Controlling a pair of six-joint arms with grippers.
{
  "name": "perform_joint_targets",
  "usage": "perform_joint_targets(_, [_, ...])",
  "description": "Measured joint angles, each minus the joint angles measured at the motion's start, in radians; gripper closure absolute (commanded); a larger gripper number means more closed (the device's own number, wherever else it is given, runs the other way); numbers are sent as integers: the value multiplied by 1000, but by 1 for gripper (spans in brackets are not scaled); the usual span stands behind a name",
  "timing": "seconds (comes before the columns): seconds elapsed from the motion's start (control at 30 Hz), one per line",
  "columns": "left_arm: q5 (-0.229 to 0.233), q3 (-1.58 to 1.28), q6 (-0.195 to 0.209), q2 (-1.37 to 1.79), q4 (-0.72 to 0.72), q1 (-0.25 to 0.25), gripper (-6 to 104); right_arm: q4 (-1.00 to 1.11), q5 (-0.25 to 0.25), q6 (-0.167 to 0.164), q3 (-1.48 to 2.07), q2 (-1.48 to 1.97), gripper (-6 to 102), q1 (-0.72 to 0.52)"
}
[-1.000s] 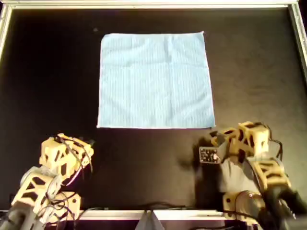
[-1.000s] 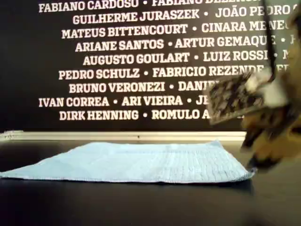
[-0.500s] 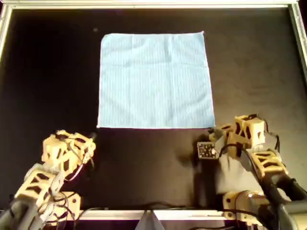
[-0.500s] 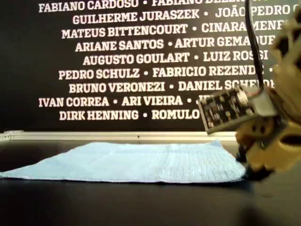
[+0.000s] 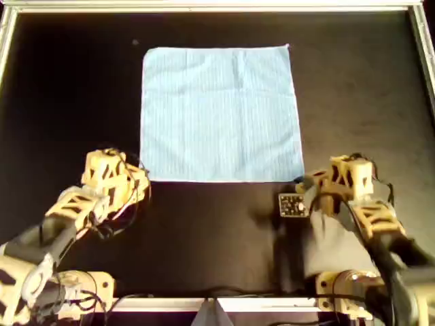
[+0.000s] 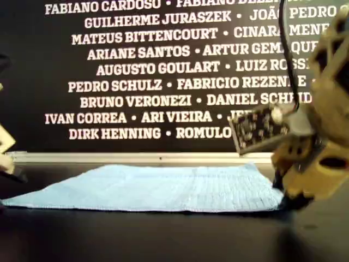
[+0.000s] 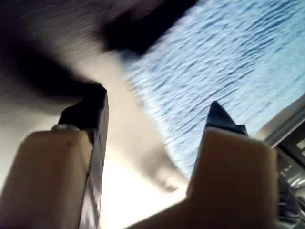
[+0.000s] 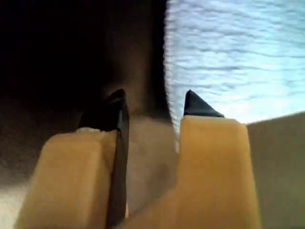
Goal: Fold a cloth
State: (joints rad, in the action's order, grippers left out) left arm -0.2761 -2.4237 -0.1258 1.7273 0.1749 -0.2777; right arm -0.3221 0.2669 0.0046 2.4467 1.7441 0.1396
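Your left gripper [image 5: 139, 178] has swung up from the overhead view's lower left to the cloth's [image 5: 221, 113] near-left corner, while your right gripper [image 5: 304, 182] has barely shifted at the near-right corner. Both have their jaws spread, gripping nothing. The cloth lies flat and square in the middle of the black table [image 5: 68, 102], clear of the metal frame [image 5: 204, 5], with bare room all round. It is thin, pale blue, finely striped. Behind stands a wall of white names [image 6: 163, 65].

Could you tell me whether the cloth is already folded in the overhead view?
No, the cloth lies flat as one full square.
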Motion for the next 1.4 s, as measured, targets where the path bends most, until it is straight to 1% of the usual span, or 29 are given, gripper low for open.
perform_joint_targets(0.07, [2,6,0,-6,0,0,23,0,0,2,-40,-54,47,0])
perform_joint_targets(0.13, [23,11,0,-8,-2,-3,23,0,0,9,-80,-86,47,2])
perform_joint_targets(0.3, [153,48,0,-41,-8,-11,24,-8,0,2,-137,-115,47,2])
perform_joint_targets(0.4, [189,91,3,-84,-8,-11,24,-9,3,2,-189,-179,47,2])
perform_joint_targets(0.43, [193,101,5,-95,-8,-11,24,-9,0,9,-206,-195,47,2])
perform_joint_targets(0.47, [196,107,5,-103,-8,-11,24,-9,0,5,-221,-206,47,2])
perform_joint_targets(0.5, [199,110,5,-104,-8,-11,24,-9,0,9,-230,-213,47,0])
perform_joint_targets(0.63, [199,112,5,-104,-8,-11,24,-9,0,5,-242,-221,47,0])
perform_joint_targets(0.7, [201,112,5,-104,-8,-18,24,-9,0,3,-242,-221,47,0])
perform_joint_targets(0.77, [218,114,5,-106,-8,-46,24,-9,0,3,-242,-221,47,0])
perform_joint_targets(0.9, [218,117,5,-112,-8,-110,24,-9,0,3,-242,-221,48,0])
perform_joint_targets(1.0, [222,117,5,-112,-8,-121,27,-9,0,2,-242,-221,49,0])
perform_joint_targets(1.03, [224,117,5,-112,-8,-121,30,-9,0,2,-242,-221,49,0])
perform_joint_targets(1.1, [224,117,5,-112,-8,-121,41,-9,0,2,-242,-221,54,0])
perform_joint_targets(1.17, [224,117,5,-112,-8,-121,58,-9,0,2,-242,-221,63,0])
perform_joint_targets(1.3, [219,118,5,-107,-11,-121,96,-9,0,2,-242,-221,87,0])
perform_joint_targets(1.33, [218,124,5,-107,-11,-121,102,-9,0,2,-242,-221,93,0])
perform_joint_targets(1.37, [218,133,5,-107,-11,-121,103,-9,0,2,-242,-221,97,0])
perform_joint_targets(1.4, [218,141,5,-109,-11,-123,101,-9,0,2,-242,-221,99,0])
